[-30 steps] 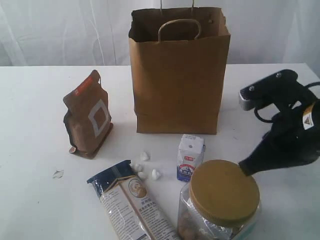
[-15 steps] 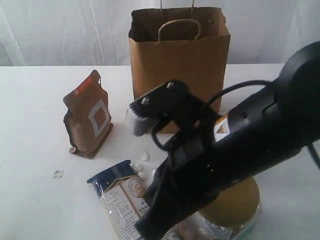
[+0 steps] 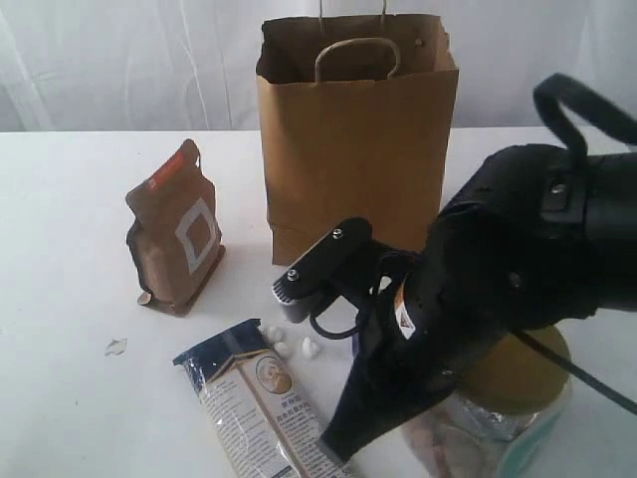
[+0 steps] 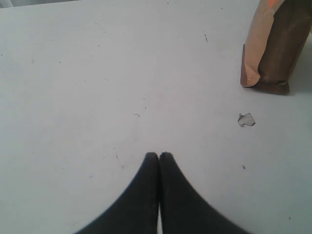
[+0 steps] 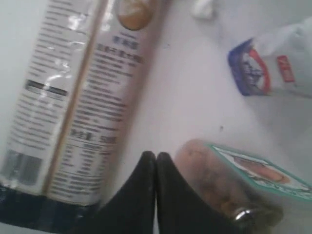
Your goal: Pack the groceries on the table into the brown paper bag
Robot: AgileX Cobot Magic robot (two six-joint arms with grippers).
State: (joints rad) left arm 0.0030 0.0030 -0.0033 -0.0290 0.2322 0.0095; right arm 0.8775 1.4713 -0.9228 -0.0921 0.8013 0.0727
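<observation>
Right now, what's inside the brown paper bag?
The brown paper bag shows only its open mouth: inner back wall and a loop handle. Its front wall hides everything lower; contents can't be told.

Staged test setup, white table (image 3: 60, 299), curtain backdrop (image 3: 129, 60)

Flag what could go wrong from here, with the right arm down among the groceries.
1. The right end effector is shut, close between the noodle packet and the jar. Descending like this would likely shove one rather than grasp it.
2. The arm mostly blocks the exterior view of the small carton, so a sideways sweep could topple it unnoticed.
</observation>
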